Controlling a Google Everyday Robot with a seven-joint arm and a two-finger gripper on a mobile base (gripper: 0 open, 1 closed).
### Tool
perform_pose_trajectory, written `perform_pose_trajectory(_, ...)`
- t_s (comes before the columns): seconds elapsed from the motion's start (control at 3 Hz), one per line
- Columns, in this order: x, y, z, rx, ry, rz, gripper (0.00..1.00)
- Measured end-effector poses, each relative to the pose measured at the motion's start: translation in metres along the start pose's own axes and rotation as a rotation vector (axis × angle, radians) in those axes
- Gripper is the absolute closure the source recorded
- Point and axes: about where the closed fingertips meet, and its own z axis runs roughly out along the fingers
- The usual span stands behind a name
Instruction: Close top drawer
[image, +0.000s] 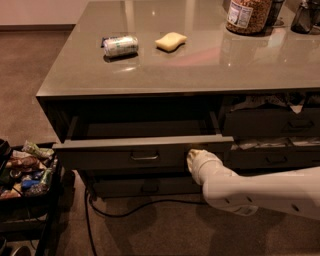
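The top drawer (100, 152) stands pulled out of the left side of the dark grey cabinet, under the counter top. Its flat front carries a small metal loop handle (144, 157) at the centre. The inside is dark and shows nothing. My gripper (196, 159) is at the end of the white arm (260, 192), which reaches in from the lower right. It sits against the right part of the drawer front, right of the handle.
On the counter (200, 65) lie a tipped can (120, 45), a yellow sponge (170, 41) and a jar (248, 15). Narrower drawers with paper poking out (270, 122) are at right. A snack cart (25, 170) stands at left, and a cable (125, 210) lies on the floor.
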Motion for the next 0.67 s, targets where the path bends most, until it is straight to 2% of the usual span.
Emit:
perform_pose_trajectory(0.33,0.004,-0.023,0.01,0.067,0.0,0.004,1.0)
perform_pose_trajectory(0.67,-0.001,-0.043,0.021,0.115,-0.027,0.007,1.0)
